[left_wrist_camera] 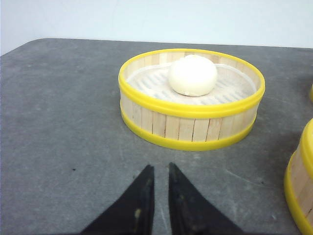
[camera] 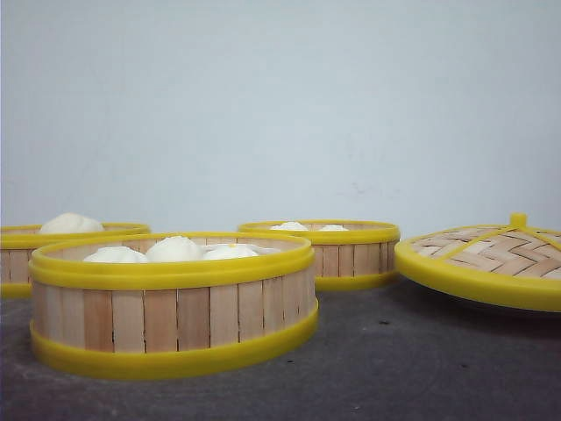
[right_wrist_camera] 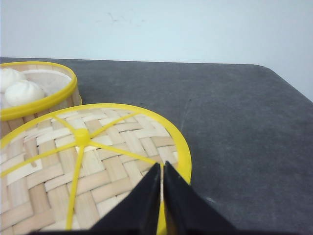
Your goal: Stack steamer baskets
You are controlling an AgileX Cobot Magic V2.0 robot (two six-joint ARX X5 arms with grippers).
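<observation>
Table: a dark grey table top [camera: 421, 368] is seen under everything, with a pale wall behind it.
Near steamer basket: the largest in the front view, the near steamer basket [camera: 171, 329] stands upright on the table and holds three white buns [camera: 173, 249]; it is taken as the landmark.
Left steamer basket: the left steamer basket [left_wrist_camera: 190, 125] stands behind and to the left of the landmark, apart from it, with one white bun [left_wrist_camera: 192, 75] inside.
Far steamer basket: the far steamer basket [camera: 351, 259] stands behind and to the right of the landmark, holding small buns.
Woven lid: the woven lid [camera: 478, 281], yellow-rimmed with a knob, lies well to the right of the landmark.
Left gripper: the left gripper [left_wrist_camera: 160, 178] is held above bare table just short of the left steamer basket, touching nothing; its black fingers are nearly together, a narrow gap between them.
Right gripper: the right gripper [right_wrist_camera: 162, 171] is held over the rim of the woven lid, fingers closed together with nothing seen between them.
</observation>
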